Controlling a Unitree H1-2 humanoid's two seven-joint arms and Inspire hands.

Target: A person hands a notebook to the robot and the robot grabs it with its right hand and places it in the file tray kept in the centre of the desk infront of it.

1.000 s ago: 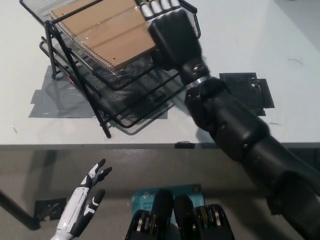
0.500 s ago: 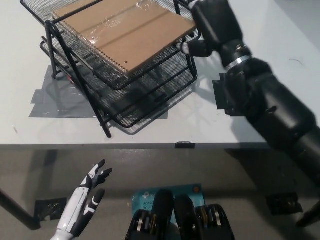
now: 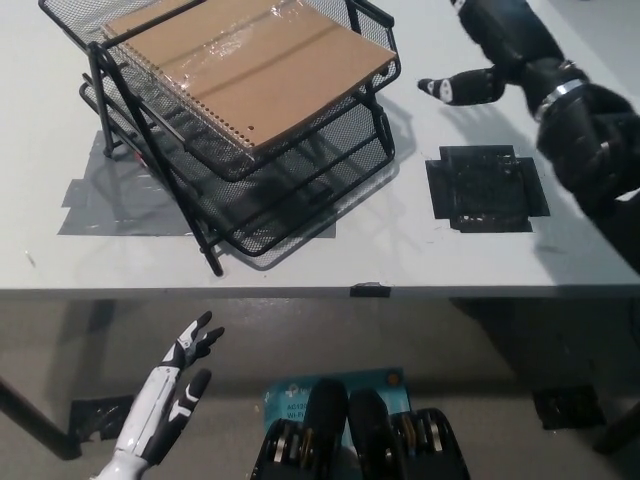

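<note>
The spiral notebook (image 3: 250, 65) lies in the top tier of the wire file tray (image 3: 300, 190), at eleven o'clock on the counter (image 3: 300, 265). The right robot hand (image 3: 490, 50), at one o'clock, is open and empty. The left robot hand (image 3: 175, 390), at seven o'clock, hangs open. Placement looks complete.

A single view, from the robot's head, looks steeply down on the pale grey desk (image 3: 300, 250), whose near edge runs straight across the frame just below the middle, with dark floor beneath it. The black wire-mesh file tray (image 3: 290, 190) fills the upper left, cut off by the top edge, so the camera sits close above the desk's front part.
</note>
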